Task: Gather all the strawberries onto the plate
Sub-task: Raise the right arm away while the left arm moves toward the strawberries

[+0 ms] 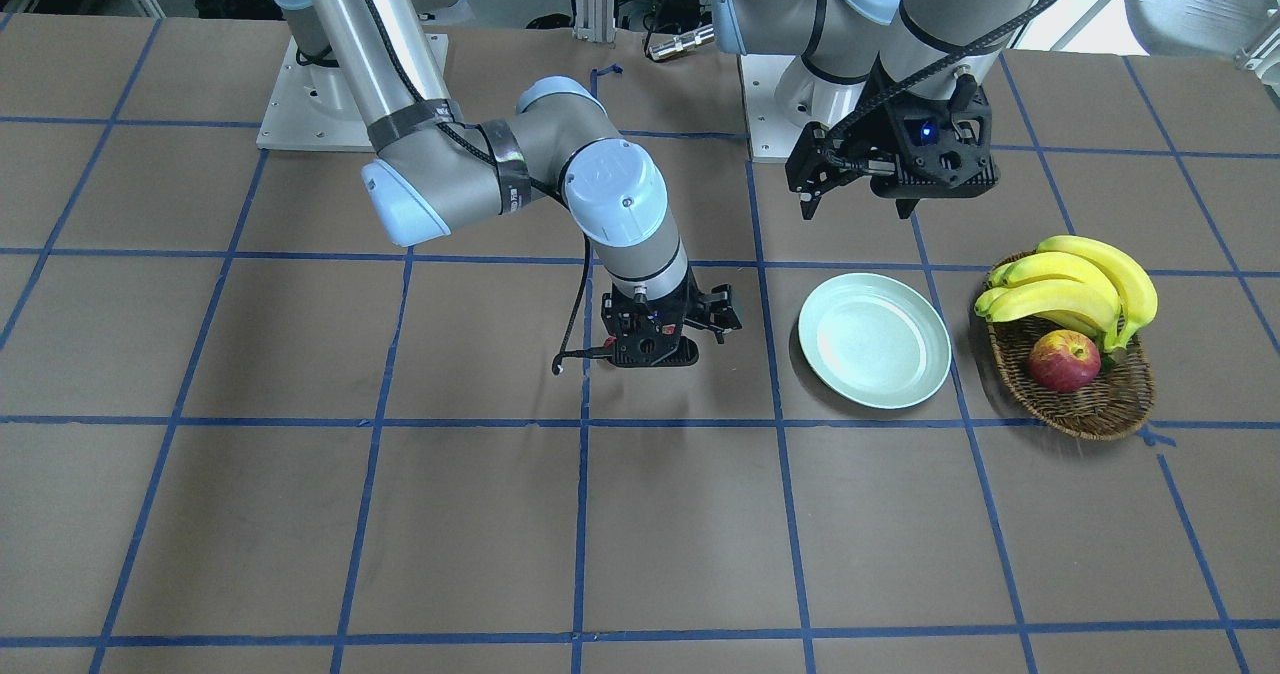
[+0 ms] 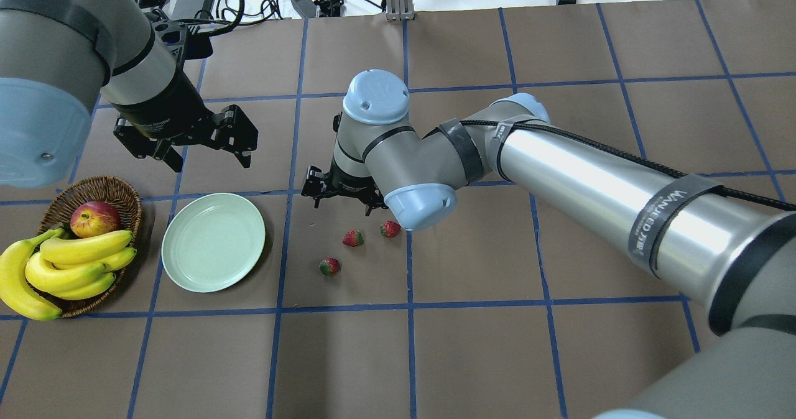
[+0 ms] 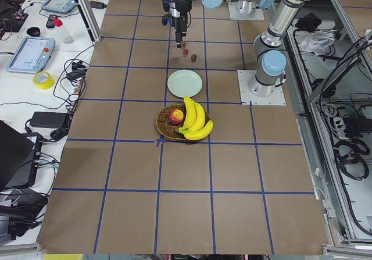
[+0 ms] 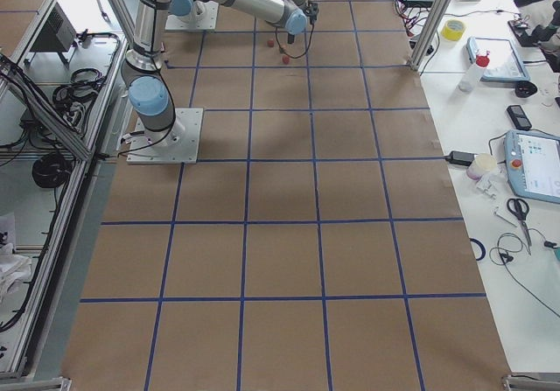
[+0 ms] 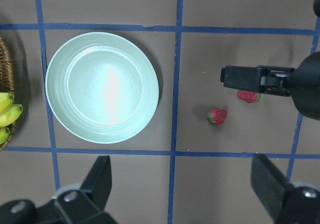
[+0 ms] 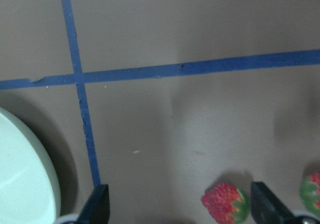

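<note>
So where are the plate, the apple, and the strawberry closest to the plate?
plate [image 2: 213, 242], overhead view, on its bare centre.
apple [image 2: 94, 218], overhead view, on its red upper side.
strawberry closest to the plate [image 2: 329, 266], overhead view, on the middle of the berry.

Three strawberries [image 2: 352, 238] lie on the brown table [image 2: 472, 263] right of the green plate [image 2: 213, 242], with the right gripper [image 2: 341, 190] just behind them and the left gripper [image 2: 208, 158] spread wide near the basket [image 2: 106, 186] of bananas [image 2: 74, 260].
</note>
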Controlling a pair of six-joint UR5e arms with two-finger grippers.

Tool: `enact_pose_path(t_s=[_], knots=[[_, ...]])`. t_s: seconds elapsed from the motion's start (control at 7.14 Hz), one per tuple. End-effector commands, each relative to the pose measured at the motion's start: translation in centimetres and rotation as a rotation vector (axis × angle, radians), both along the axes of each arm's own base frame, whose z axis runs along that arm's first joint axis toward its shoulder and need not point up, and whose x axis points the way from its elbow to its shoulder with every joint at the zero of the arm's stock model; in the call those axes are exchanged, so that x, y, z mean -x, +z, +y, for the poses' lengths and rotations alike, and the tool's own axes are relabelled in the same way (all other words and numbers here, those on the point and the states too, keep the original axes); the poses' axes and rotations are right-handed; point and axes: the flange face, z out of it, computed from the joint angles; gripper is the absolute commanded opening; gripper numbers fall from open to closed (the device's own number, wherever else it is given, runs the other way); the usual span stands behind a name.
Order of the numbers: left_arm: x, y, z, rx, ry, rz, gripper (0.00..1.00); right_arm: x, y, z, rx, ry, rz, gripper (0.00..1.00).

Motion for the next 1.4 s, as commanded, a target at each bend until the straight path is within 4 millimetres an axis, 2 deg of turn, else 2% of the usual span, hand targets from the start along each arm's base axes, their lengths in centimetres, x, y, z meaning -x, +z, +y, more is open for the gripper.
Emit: enact_pose_path(t_s=[0.0, 0.28, 0.42, 0.56, 0.7, 0.84, 0.98, 1.12, 1.26], knots=[[0.1, -0.3, -0.2, -0.003, 0.001, 0.004, 1.0, 8.5, 5.0, -2.7, 0.006, 0.028, 0.098, 1.0], [0.1, -0.4, -0.2, -0.006, 0.014, 0.005, 1.0, 20.7, 11.6, -5.3, -0.038, 0.01, 0.162, 1.0], [0.0, -0.8, -0.4, -0.015, 0.016, -0.001, 1.0, 24.6, 15.1, -6.0, -0.031, 0.056, 0.233, 1.0], [0.1, -1.6, -0.2, -0.037, 0.016, 0.002, 1.0, 25.2, 18.3, -6.5, 0.005, 0.063, 0.271, 1.0], [0.0, -3.3, 0.1, -0.066, 0.004, 0.007, 1.0, 25.4, 22.5, -6.2, 0.029, 0.053, 0.291, 1.0], [0.2, -3.9, 0.1, -0.087, 0.011, 0.022, 1.0, 25.5, 25.6, -5.2, 0.068, 0.048, 0.294, 1.0], [0.3, -4.3, 0.2, -0.1, 0.007, 0.029, 1.0, 25.5, 27.4, -3.9, 0.11, 0.044, 0.286, 1.0], [0.9, -5.0, 0.4, -0.137, 0.022, 0.086, 1.0, 25.5, 28.3, -4.4, 0.188, 0.042, 0.279, 1.0], [1.1, -6.2, 0.1, -0.176, 0.026, 0.1, 1.0, 25.6, 26.6, -4.9, 0.257, 0.072, 0.282, 0.94]])
